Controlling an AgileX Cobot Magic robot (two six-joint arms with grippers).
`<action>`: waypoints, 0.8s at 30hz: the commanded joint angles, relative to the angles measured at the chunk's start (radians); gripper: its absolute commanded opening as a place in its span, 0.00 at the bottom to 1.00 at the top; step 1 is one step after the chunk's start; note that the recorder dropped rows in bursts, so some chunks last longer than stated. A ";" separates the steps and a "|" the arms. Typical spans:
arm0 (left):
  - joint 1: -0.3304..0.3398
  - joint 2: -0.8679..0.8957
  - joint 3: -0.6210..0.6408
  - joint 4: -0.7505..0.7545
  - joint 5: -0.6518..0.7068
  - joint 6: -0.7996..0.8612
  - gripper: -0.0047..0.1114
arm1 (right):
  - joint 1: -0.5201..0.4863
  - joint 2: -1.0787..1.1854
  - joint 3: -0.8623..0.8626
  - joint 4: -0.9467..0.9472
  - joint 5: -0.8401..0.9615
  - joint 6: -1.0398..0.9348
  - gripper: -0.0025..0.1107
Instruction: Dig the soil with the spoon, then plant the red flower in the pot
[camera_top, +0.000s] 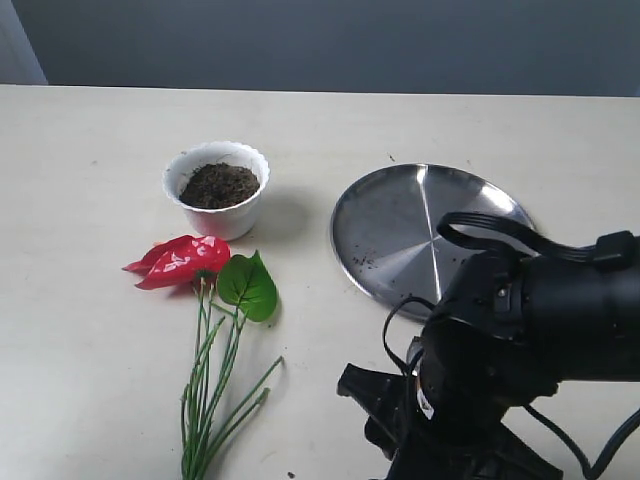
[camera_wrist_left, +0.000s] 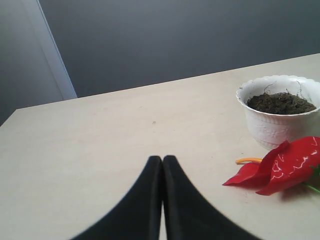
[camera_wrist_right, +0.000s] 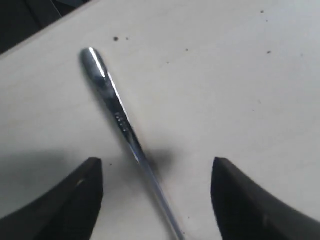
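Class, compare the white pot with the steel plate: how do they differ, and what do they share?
The pot is white with a scalloped rim; the plate is shiny metal, smooth-rimmed. The pot is deep and narrow; the plate shallow and much wider. The pot holds soil; the plate only a few crumbs. Both are round and sit on the table.

One counter carried one white pot with one mound of soil in it. There was one red flower, with one red petal, one green leaf and several thin stems too bunched to count. One steel plate and one silver spoon completed the tally.
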 joint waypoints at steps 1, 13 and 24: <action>-0.002 -0.004 0.002 -0.001 -0.007 -0.003 0.04 | 0.000 0.005 0.006 0.000 0.016 -0.065 0.48; -0.002 -0.004 0.002 -0.001 -0.007 -0.003 0.04 | 0.000 0.005 0.138 0.004 -0.099 -0.065 0.49; -0.002 -0.004 0.002 0.001 -0.007 -0.003 0.04 | 0.000 0.024 0.175 0.007 -0.370 -0.065 0.42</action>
